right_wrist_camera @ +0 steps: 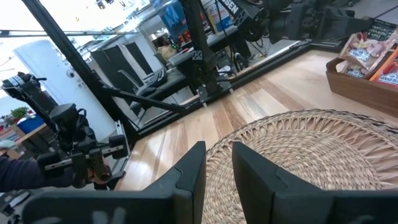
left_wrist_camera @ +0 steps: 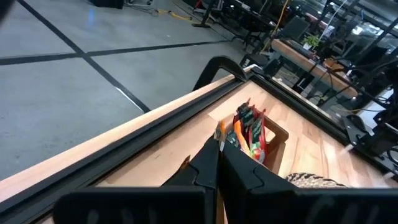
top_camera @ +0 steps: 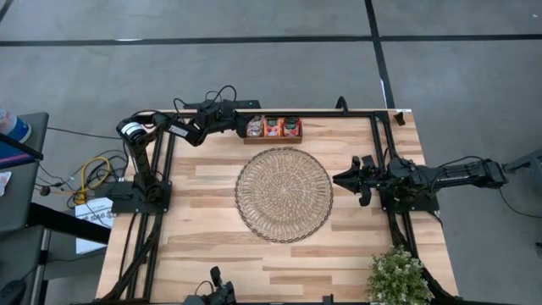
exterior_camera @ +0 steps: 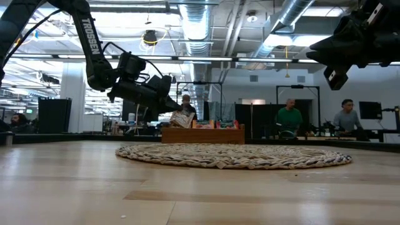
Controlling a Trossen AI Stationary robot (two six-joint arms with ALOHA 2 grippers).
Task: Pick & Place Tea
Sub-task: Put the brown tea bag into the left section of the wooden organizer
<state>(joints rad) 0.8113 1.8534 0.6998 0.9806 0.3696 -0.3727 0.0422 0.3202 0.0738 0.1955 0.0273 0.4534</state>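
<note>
The wooden tabletop [top_camera: 220, 246] has pale and brown planks, and a grey floor lies all around it. At the near edge, in one corner, stands a small green plant [top_camera: 398, 278]. In the middle of the tabletop lies a big round woven mat [top_camera: 283, 194]. Nothing lies on the mat. The right gripper [top_camera: 343, 180] hangs in the air just beside the mat's right edge and points toward it. Its two dark fingers [right_wrist_camera: 189, 171] stand a little apart, and there is nothing between them. Farther back, at the far edge of the tabletop, sits a brown wooden tray [top_camera: 273, 128] with little sachets inside. The tea sachets [top_camera: 281, 126] stand packed in the tray, red and orange ones with green patches. The left arm reaches across from its base on the left side. The left gripper [top_camera: 238, 121] is right at the left end of the tray. Its fingers [left_wrist_camera: 208, 165] are pressed together. In the low view a pale sachet [exterior_camera: 182, 119] hangs at its tip, just above the tray. Far behind the tabletop there are desks, screens and some people sitting.
</note>
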